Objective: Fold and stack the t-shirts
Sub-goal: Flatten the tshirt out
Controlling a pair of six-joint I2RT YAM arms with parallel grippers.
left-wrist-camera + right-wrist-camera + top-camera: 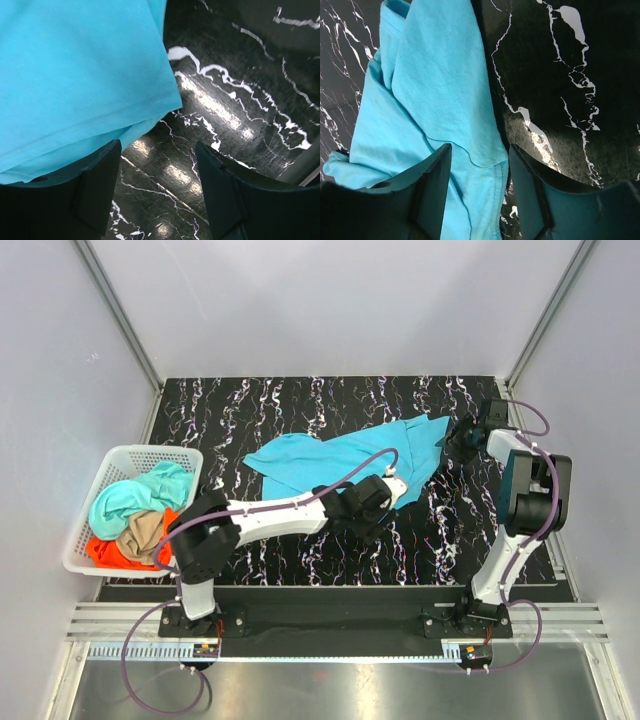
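Observation:
A bright cyan t-shirt (335,455) lies loosely spread and rumpled across the middle of the black marbled table (250,410). My left gripper (396,490) is at the shirt's near right edge. In the left wrist view it (157,170) is open over bare table, with the shirt's hemmed corner (85,75) just beside the left finger. My right gripper (462,436) is at the shirt's far right end. In the right wrist view its fingers (480,150) are apart, and a folded hem of the cyan cloth (445,90) lies between them, unpinched.
A white lattice basket (150,449) stands at the table's left edge. It holds a mint-teal shirt (135,495), a tan one (140,532) and an orange-red one (105,552). Grey walls close in the table on three sides.

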